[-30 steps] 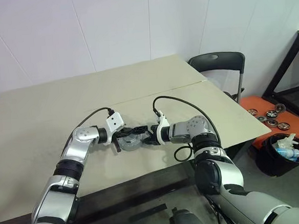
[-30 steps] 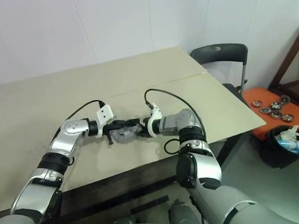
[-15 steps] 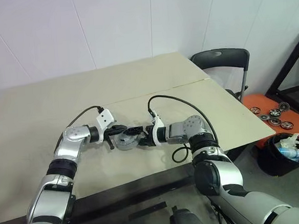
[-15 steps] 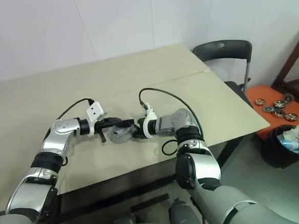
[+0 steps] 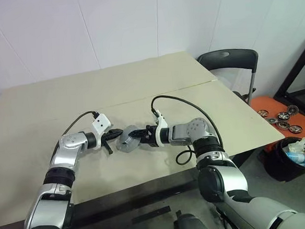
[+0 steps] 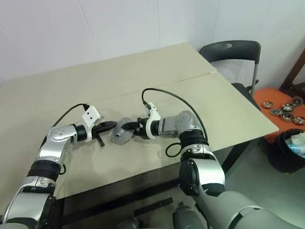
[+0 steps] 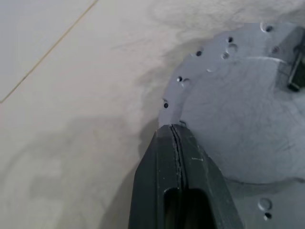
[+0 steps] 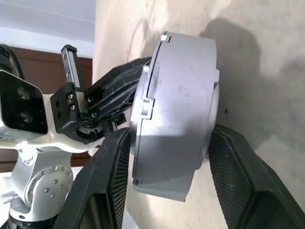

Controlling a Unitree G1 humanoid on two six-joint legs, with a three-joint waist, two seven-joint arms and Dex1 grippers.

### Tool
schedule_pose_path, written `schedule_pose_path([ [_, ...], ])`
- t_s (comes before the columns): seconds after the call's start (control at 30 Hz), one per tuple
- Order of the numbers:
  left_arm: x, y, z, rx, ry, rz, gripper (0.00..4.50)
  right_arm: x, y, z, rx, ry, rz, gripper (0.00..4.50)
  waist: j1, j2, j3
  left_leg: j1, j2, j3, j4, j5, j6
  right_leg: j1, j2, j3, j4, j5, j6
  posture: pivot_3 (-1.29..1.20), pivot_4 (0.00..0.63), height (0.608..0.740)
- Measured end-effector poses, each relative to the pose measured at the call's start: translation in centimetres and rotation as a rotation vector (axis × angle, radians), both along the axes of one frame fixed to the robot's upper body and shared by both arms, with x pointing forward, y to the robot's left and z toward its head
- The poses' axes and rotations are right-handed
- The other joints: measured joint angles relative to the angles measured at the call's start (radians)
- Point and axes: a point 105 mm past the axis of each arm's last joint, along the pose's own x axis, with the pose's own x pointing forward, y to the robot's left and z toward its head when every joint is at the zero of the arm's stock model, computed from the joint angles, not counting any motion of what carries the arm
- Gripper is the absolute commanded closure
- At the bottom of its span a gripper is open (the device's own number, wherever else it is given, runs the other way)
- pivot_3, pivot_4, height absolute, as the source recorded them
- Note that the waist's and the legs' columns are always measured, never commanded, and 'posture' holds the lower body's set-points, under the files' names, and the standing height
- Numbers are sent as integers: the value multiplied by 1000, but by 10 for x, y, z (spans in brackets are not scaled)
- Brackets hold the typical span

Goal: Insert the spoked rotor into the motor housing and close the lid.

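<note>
Plainly unmarked, the motor housing [image 8: 174, 114] sits clamped in the right pincer [image 8: 169, 191]; left pincer [image 7: 177, 143] pressed together.

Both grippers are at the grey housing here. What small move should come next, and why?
Probably the left gripper should back off a little. It is shut, with its tips just at the rim of the motor housing, while the right gripper has a finger on each side of the housing, which is tipped on edge.

The bench [image 5: 63, 105] lies open across the upper left and centre of the frame. At lower centre, the motor housing [image 5: 127, 143] blocks passage between the left claw [image 5: 113, 134] and right claw [image 5: 134, 135].
</note>
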Motion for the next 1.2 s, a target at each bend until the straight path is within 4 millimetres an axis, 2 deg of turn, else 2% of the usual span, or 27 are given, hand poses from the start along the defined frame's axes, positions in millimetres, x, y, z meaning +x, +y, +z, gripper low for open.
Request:
schedule_pose_path([
  [0.1, 7, 2, -2, -48, -15, 92, 4500, 2, -1, 1, 2, -15, -13, 2389, 7, 0, 0, 0, 0, -1, 1, 0, 0, 0, 0, -1, 1, 0, 0, 0, 0, 740],
  [0.2, 13, 4, -13, -108, 21, 203, 4500, 1, 1, 2, 16, -19, -2, 2389, 6, -2, 2, -2, 0, -1, 1, 0, 0, -1, 0, -1, 1, 0, 0, 0, 0, 740],
  [0.5, 27, 32, 10, -366, 2, 457, 4500, 4, 1, 6, 49, -35, -24, 2519, 5, -3, 2, -7, -1, 0, 1, 0, 0, -5, -1, 0, 0, 3, -4, 0, 0, 740],
  [0.67, 25, 38, 23, -617, 73, 534, 4500, 8, 1, 12, 94, -54, -46, 2542, 5, -3, 3, -7, -1, 0, 1, 0, 0, -5, -1, 0, 0, 3, -4, 0, 0, 740],
  [0.8, 12, 33, 19, -807, 220, 550, 4500, 20, -5, 28, 215, -85, -124, 2542, 4, -3, 3, -8, -1, 0, 1, 0, 0, -6, -1, 0, 0, 3, -4, 0, 0, 740],
  [0.9, 4, 32, 14, -926, 316, 576, 3934, 26, -7, 41, 285, -110, -158, 2542, 5, -3, 3, -8, -1, 0, 2, 0, 0, -5, -1, 0, 0, 3, -4, 0, 0, 740],
  [1.0, 0, 28, 21, -1098, 376, 595, 2922, 29, -9, 47, 323, -123, -181, 2542, 6, -4, 3, -8, -1, 0, 3, 0, 0, -5, -1, 0, 0, 3, -4, 0, 0, 740],
  [1.2, -4, 28, 47, -1386, 397, 576, 946, 32, -9, 52, 355, -134, -196, 2542, 7, -4, 3, -9, -1, 1, 4, 0, 0, -5, -1, 0, 0, 3, -4, 0, 0, 740],
])
